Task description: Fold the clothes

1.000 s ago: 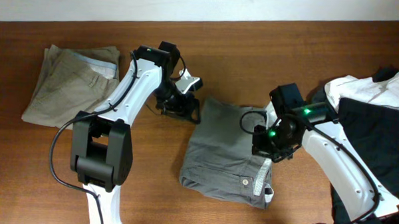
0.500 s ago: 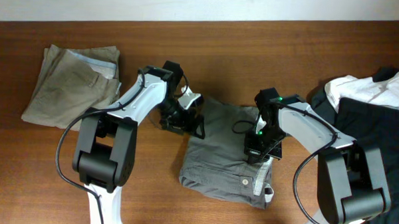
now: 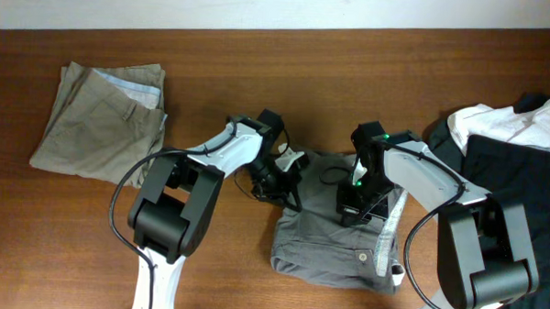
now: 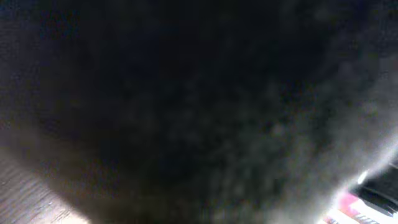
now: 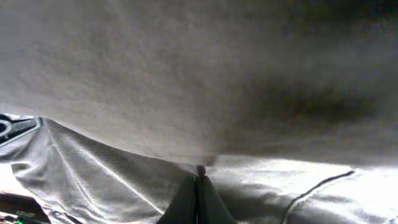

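Observation:
The clothes in hand are grey-olive trousers (image 3: 331,244), folded on the table at centre, with the buttoned waistband (image 3: 387,241) along their right side. My left gripper (image 3: 290,184) sits at their upper left corner, shut on the cloth edge. In the left wrist view dark cloth (image 4: 199,112) fills the frame and hides the fingers. My right gripper (image 3: 357,211) rests on the trousers' upper middle. In the right wrist view its fingers (image 5: 199,180) are shut together on the grey cloth (image 5: 124,93), and a layer of that cloth rises over them.
Folded khaki-beige trousers (image 3: 97,121) lie at the far left. A black garment (image 3: 521,191) with a white one (image 3: 501,126) on it is heaped at the right edge. Bare wooden table (image 3: 351,75) runs along the back.
My left gripper moved right to the trousers' corner and shut. The trousers slid right and the waistband side swung outward. My right gripper stayed shut and came down onto the trousers.

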